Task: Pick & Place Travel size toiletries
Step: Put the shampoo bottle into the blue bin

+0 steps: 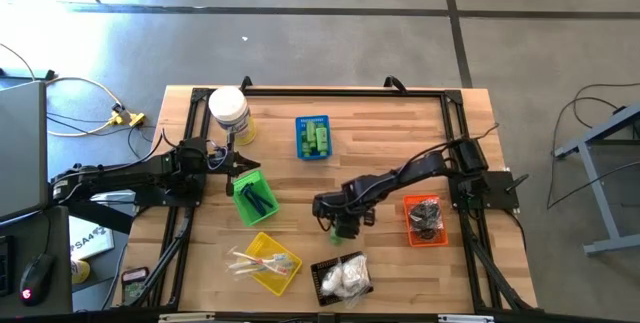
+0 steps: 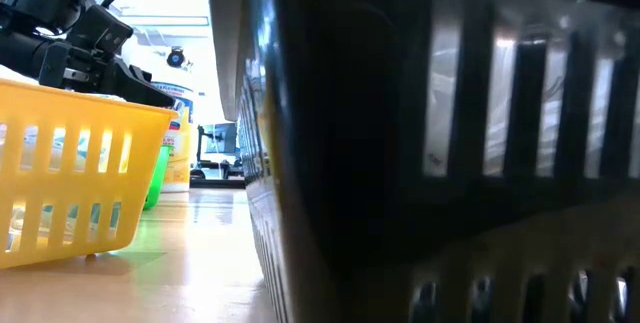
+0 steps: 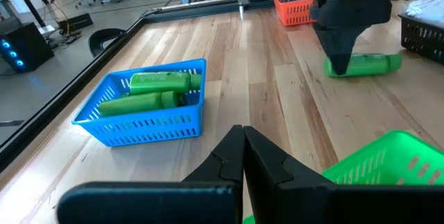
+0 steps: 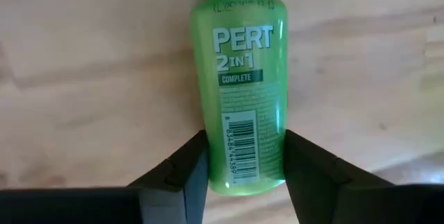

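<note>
Lying flat on the bare wood near the table's middle: a bright green bottle (image 4: 237, 78), printed "PERT 2 IN 1 COMPLETE" with a barcode. Flanked at its lower end by the right gripper (image 4: 241, 165), one dark finger (image 4: 189, 172) on each side, pads at or almost at the bottle's sides; firm grip or mere contact, cannot tell. Seen from above, right gripper (image 1: 345, 225) between the green basket (image 1: 243, 185) and the orange basket (image 1: 412, 206), black basket (image 1: 316, 275) with white packets (image 1: 345, 277) just below. More green bottles (image 3: 158, 92) in the blue basket (image 3: 142, 123) at the far side. Yellow basket (image 1: 263, 242) with pale sticks near the front edge. Left gripper (image 3: 243, 151) parked over the green basket, fingers pressed together, empty. White jar (image 1: 228, 109) at the back left corner.
</note>
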`<control>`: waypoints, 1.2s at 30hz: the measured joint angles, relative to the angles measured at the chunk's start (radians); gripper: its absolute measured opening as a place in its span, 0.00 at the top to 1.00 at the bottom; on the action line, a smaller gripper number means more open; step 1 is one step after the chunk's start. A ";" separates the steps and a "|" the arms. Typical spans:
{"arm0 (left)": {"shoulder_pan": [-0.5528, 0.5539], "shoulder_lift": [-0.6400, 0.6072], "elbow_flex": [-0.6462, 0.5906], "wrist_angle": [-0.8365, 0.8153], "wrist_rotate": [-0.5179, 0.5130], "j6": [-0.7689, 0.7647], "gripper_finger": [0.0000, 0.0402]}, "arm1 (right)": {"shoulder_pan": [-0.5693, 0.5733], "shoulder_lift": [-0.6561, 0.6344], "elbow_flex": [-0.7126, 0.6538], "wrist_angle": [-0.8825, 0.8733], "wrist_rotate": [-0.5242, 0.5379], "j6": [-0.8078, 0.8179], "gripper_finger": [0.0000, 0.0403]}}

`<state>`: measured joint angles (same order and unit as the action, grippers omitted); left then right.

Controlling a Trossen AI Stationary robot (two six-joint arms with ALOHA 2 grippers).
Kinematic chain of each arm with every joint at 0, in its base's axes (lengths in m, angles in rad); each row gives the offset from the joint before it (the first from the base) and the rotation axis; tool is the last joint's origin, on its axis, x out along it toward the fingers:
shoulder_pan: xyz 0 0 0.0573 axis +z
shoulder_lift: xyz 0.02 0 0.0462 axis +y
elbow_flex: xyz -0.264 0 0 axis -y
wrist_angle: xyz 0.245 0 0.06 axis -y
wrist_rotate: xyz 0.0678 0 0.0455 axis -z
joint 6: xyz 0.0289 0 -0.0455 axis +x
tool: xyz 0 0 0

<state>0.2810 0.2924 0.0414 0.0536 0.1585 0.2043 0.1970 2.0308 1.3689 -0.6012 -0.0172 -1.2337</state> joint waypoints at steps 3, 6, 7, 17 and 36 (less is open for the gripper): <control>0.000 0.000 0.000 0.000 0.000 0.000 1.00 | -0.011 -0.005 0.000 -0.003 0.077 -0.025 0.63; 0.000 0.000 0.000 -0.001 0.000 0.000 1.00 | -0.036 -0.017 -0.002 0.000 0.118 -0.032 0.65; 0.000 0.000 0.000 -0.003 0.000 0.000 1.00 | -0.044 -0.020 -0.002 0.004 0.119 -0.032 0.66; 0.000 0.000 0.001 -0.027 -0.003 -0.001 1.00 | -0.092 -0.154 -0.002 0.025 0.038 0.065 0.66; 0.000 0.000 0.001 -0.010 -0.011 0.001 1.00 | -0.288 -0.430 -0.004 -0.095 0.098 0.060 0.63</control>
<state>0.2813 0.2924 0.0421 0.0439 0.1478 0.2050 -0.0908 1.6012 1.3647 -0.6958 0.0809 -1.1734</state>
